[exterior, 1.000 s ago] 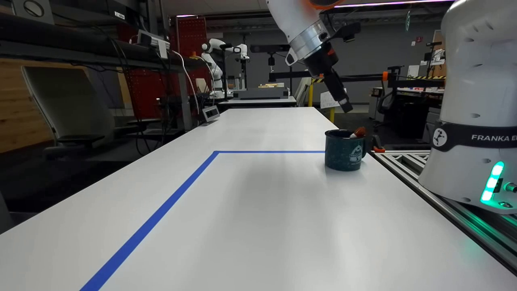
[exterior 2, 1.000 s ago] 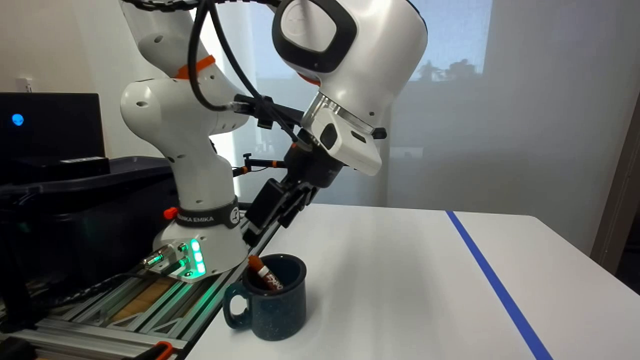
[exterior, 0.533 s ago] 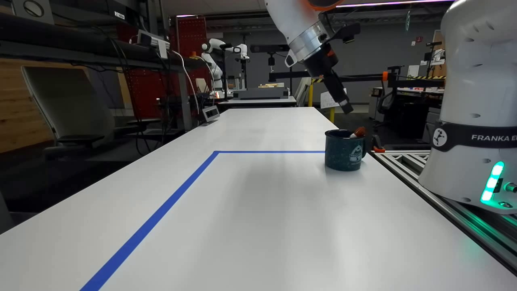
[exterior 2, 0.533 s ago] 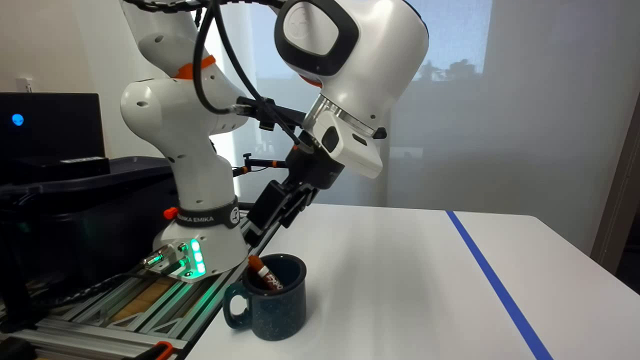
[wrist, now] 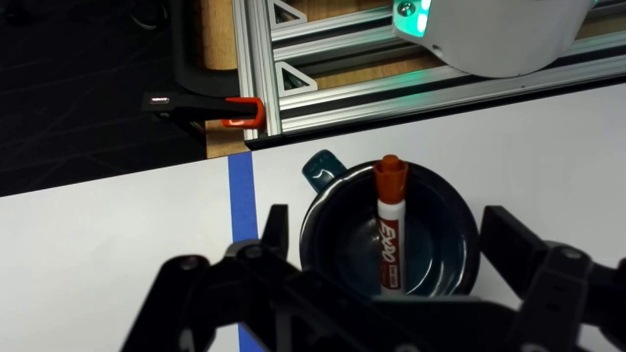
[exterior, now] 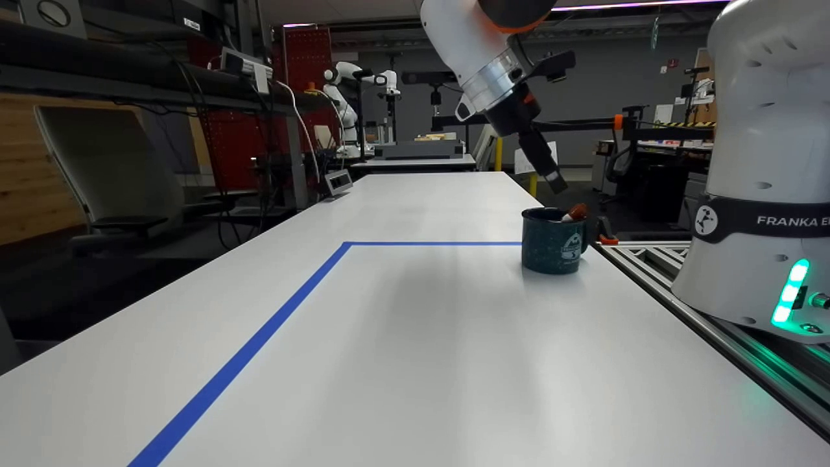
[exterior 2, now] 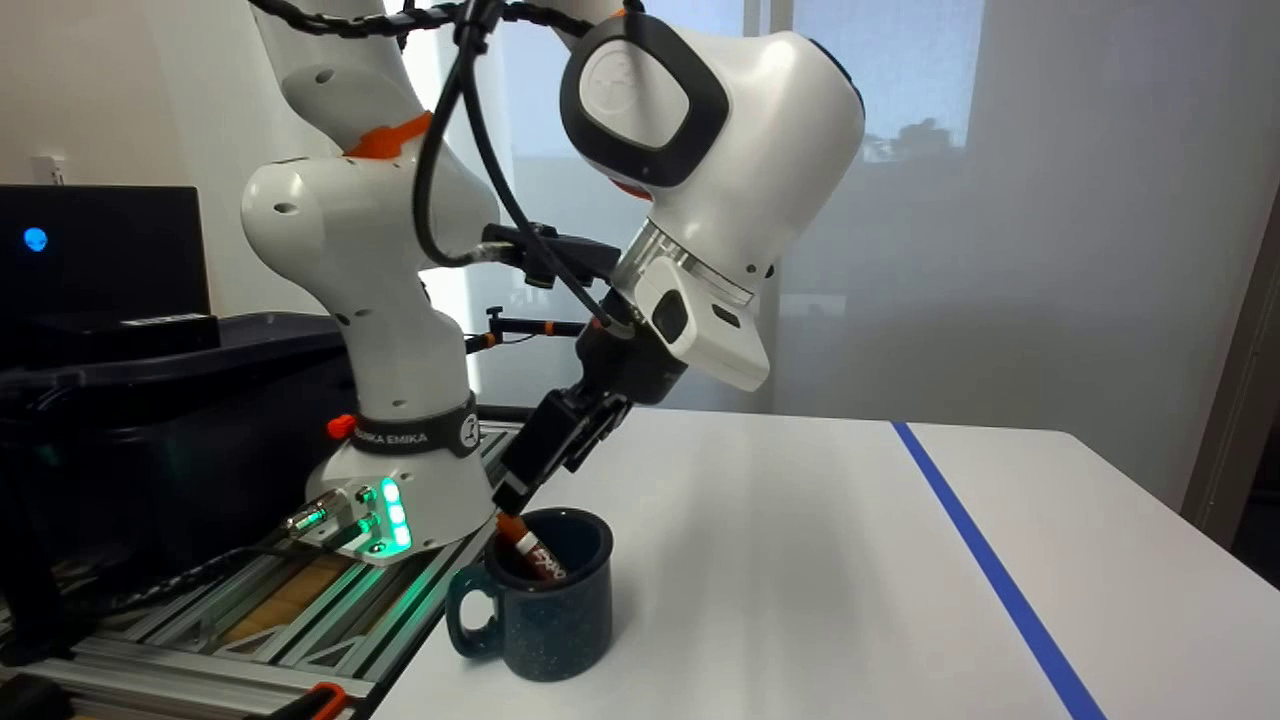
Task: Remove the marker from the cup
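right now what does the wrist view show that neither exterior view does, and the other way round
Only the wrist view shows the inner floor of the cup and the end effector head-on, jaws apart.

Only an exterior view shows the pale cup logo and the grey chair.

All share the marker leaning in the cup, the blue tape and the green lights.

blue tape [exterior 2: 995, 570] lies on the white table [exterior 2: 780, 560].

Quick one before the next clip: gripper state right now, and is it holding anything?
Gripper: open, holding nothing; the marker leans inside the cup.
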